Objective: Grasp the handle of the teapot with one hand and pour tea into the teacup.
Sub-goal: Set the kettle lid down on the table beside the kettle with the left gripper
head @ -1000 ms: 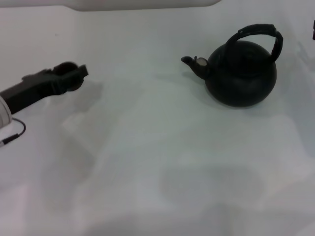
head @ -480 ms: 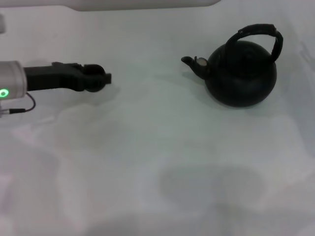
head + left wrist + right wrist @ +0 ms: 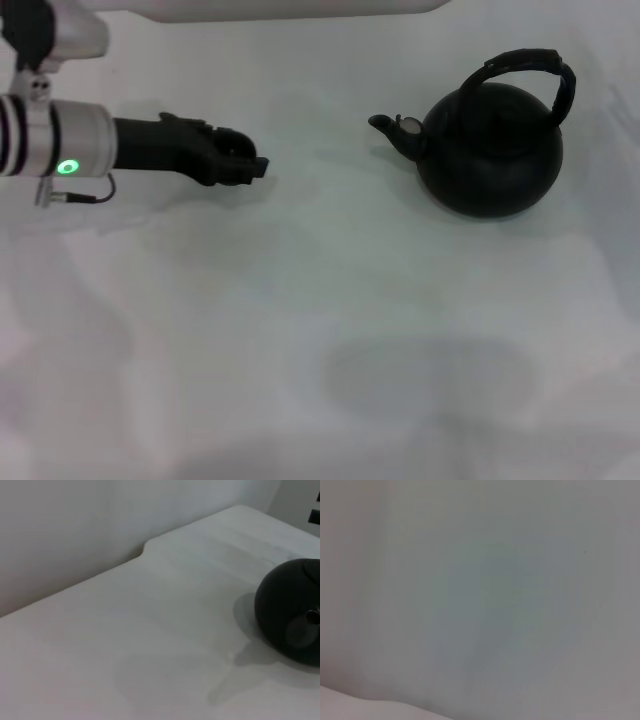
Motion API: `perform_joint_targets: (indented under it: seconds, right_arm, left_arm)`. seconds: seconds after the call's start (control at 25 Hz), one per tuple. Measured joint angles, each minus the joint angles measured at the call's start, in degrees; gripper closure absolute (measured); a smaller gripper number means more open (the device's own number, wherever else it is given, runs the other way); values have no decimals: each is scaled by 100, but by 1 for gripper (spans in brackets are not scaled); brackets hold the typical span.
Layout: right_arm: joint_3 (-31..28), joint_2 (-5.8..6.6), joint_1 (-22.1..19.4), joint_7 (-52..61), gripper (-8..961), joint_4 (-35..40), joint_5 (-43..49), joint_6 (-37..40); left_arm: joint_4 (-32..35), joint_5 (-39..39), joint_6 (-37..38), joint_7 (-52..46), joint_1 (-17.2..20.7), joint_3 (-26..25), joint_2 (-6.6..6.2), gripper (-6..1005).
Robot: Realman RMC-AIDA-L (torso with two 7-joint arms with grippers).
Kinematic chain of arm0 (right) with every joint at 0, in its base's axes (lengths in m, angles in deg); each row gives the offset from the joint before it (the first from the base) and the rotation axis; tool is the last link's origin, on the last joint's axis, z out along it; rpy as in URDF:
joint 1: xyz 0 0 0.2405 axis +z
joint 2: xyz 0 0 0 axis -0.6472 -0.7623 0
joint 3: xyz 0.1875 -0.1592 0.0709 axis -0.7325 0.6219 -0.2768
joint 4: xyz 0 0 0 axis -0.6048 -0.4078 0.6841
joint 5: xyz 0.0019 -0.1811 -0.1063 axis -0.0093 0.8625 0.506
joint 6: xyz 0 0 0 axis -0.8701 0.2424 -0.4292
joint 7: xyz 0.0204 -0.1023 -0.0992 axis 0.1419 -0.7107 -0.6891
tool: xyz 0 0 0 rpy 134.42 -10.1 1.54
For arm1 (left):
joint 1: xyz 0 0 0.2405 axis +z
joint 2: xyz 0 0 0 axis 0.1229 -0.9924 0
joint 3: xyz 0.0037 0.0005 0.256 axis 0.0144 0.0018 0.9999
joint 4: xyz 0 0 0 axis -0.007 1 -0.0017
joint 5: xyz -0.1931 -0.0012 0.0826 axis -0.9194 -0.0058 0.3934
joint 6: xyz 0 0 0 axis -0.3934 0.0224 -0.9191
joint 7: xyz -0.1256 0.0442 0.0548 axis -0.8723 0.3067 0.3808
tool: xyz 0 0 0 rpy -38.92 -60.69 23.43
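Observation:
The matte black teapot (image 3: pixel 490 150) stands upright at the table's back right, spout (image 3: pixel 390 128) pointing left. Its ribbed arched handle (image 3: pixel 525 62) is free, with nothing on it. The left wrist view also shows the teapot (image 3: pixel 290 610) at the edge of the picture. My left gripper (image 3: pixel 240 165), black on a white-and-grey arm with a green light, hovers over the table well left of the spout and apart from it. A small dark round shape sits at its tip, and I cannot tell whether that is the teacup. My right gripper is out of view.
The white table (image 3: pixel 330 320) runs back to a pale wall (image 3: pixel 75 530), with a notch in its far edge (image 3: pixel 142 550). The right wrist view shows only a plain pale surface (image 3: pixel 480 600).
My left arm has swung in from the left edge and travelled right, toward the teapot. The teapot has not moved.

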Motion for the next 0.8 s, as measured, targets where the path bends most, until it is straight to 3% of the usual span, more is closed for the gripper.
perform_joint_targets:
  seconds: [0.24,0.52,0.8]
  right_arm:
    - [24,-1,-8,0,84,4,0,-9]
    - [41,-1,-17,0,84,14,0,-9]
    - [37,-1,-26,0,83,-3,2,-11]
  left_arm:
    - [-540,-546,504,-2,-300,540,16,298]
    - [-943,-1062,616,185,-571,579,30,298]
    - [-1223,-1064,858,145,-683,639,28,299]
